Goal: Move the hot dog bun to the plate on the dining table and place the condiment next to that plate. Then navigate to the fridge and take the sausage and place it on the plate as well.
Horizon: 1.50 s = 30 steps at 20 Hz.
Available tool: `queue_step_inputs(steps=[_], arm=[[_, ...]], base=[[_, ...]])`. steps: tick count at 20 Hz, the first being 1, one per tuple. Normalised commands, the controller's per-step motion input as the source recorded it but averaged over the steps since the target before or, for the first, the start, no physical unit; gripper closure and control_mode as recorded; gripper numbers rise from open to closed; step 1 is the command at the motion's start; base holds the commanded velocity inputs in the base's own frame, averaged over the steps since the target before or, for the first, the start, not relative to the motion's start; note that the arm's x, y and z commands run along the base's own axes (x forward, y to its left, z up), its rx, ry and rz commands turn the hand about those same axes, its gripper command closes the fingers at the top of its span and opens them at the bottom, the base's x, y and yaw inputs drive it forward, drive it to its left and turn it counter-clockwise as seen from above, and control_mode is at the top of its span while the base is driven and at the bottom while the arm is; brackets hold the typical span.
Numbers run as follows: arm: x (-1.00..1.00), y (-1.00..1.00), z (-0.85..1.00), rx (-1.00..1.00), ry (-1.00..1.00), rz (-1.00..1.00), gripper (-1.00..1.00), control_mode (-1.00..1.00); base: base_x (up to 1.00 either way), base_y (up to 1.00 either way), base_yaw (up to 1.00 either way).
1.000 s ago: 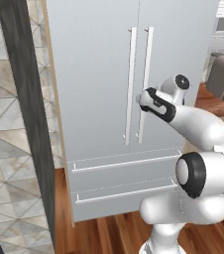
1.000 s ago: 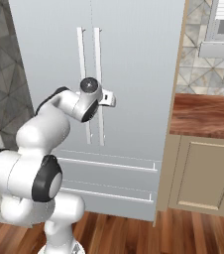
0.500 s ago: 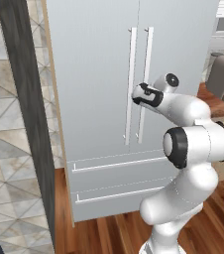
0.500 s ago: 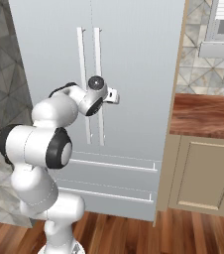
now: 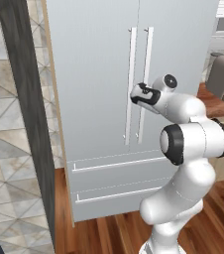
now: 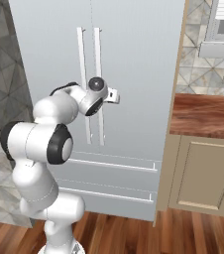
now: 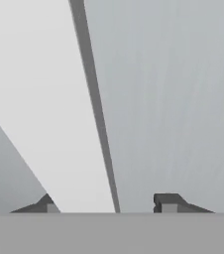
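The gripper point(image 5: 134, 92) pressed up to the closed fridge point(image 5: 94, 64), its fingers either side of a handle point(image 7: 96, 114); whether it gripped, I cannot tell.

one fridge point(image 5: 94, 99), two vertical bar handles point(image 5: 131, 84), two lower drawers point(image 5: 119, 173), one wooden counter point(image 6: 203, 115)

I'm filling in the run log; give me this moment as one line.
phase: at fridge | doors: closed | hand: at right door's handle | grip: unclear
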Motion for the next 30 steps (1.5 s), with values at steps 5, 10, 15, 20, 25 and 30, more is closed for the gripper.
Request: queue_step_inputs(steps=[5,10,15,20,25,30], arm=[[0.01,-0.05,-0.11,0.0,0.0,-0.04,1.0,-1.0],[-0.42,-0.34,0.0,0.0,0.0,-0.1,1.0,-1.0],[-0.85,-0.8,0.0,0.0,0.0,-0.05,1.0,-1.0],[-1.0,-1.0,0.0,0.0,0.0,-0.05,1.0,-1.0],[-1.0,-1.0,0.0,0.0,0.0,-0.05,1.0,-1.0],[-1.0,-1.0,-0.01,0.0,0.0,-0.07,1.0,-1.0]], base=[[0.0,0.0,0.0],[0.0,0.0,0.0],[0.0,0.0,0.0],[0.0,0.0,0.0],[0.0,0.0,0.0],[0.0,0.0,0.0]])
